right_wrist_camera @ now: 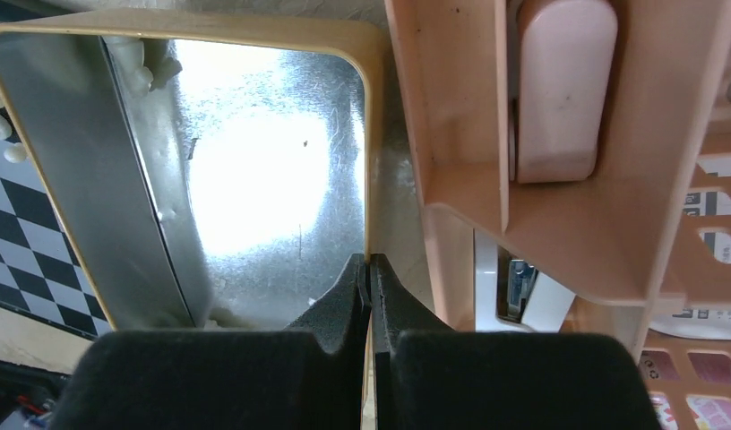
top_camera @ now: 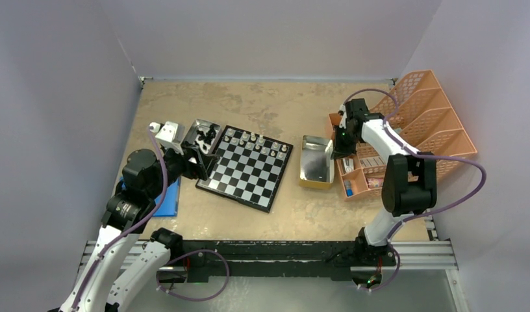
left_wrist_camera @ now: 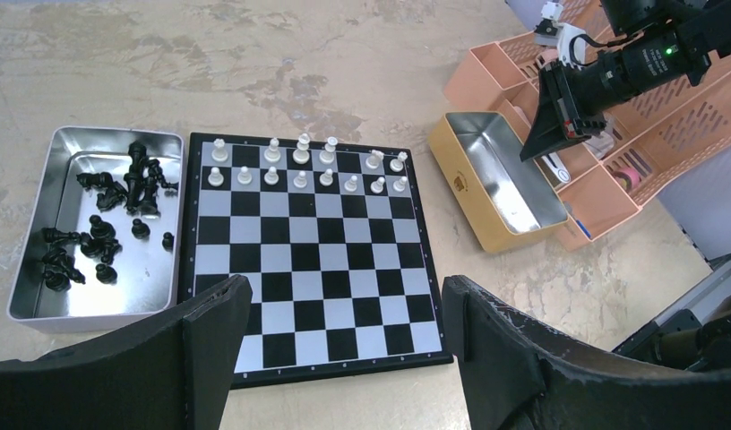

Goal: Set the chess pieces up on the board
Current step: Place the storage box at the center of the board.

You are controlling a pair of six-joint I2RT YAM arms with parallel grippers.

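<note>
The board (top_camera: 247,177) lies at centre-left. Cream-white chess pieces (left_wrist_camera: 300,178) fill its two far rows, with a couple of gaps in the back row. The black chess pieces (left_wrist_camera: 133,188) lie heaped in a silver tray (left_wrist_camera: 39,296) left of the board. My left gripper (left_wrist_camera: 344,313) hovers open over the board's left edge, holding nothing. My right gripper (right_wrist_camera: 369,269) is shut on the thin right rim of a yellow tin tray (right_wrist_camera: 366,134), whose shiny inside holds no pieces that I can make out. That tray (top_camera: 316,162) sits right of the board.
An orange plastic organiser (top_camera: 421,120) with compartments stands against the right side, beside the yellow tray's right side. A blue flat object (top_camera: 169,198) lies under my left arm. Side walls enclose the tabletop.
</note>
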